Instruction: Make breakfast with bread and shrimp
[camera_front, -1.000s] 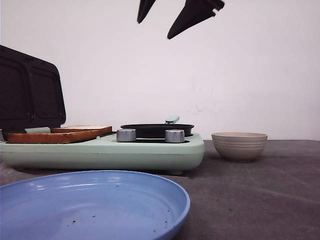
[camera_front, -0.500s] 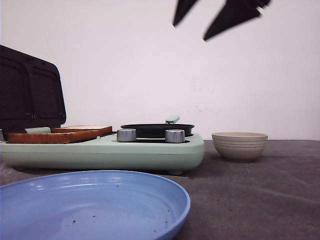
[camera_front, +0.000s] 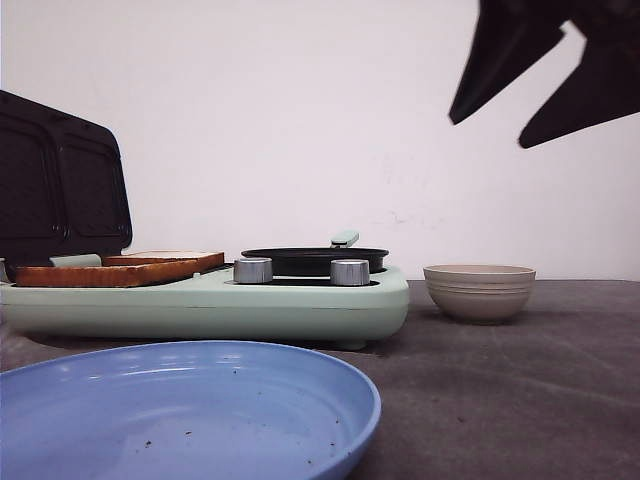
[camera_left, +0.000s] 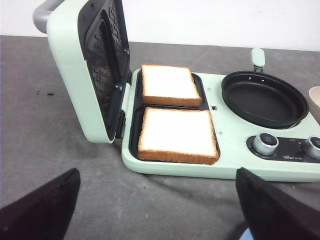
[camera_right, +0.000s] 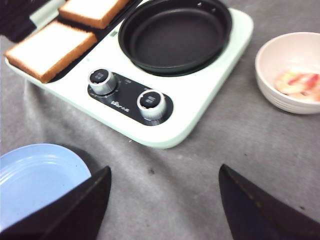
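A plain white wall stands behind a dark grey table (camera_front: 520, 380). In the front view a mint-green breakfast maker (camera_front: 210, 300) sits on the left with its dark lid (camera_front: 60, 180) raised; the bread (camera_front: 115, 270) lies on its plate, a black pan (camera_front: 313, 260) sits behind two silver knobs (camera_front: 252, 270), a beige bowl (camera_front: 479, 291) stands apart to the right, and a blue plate (camera_front: 190, 415) lies nearest the camera. The right gripper (camera_front: 495, 130) hangs high above the bowl, fingers spread wide and holding nothing. In the left wrist view the two bread slices lie side by side in the black tray, and the left gripper (camera_left: 157, 210) hovers over the table before the maker, fingers wide apart and empty. In the right wrist view the shrimp (camera_right: 299, 83) rest in the bowl; small writing below the knobs is too blurred to read.
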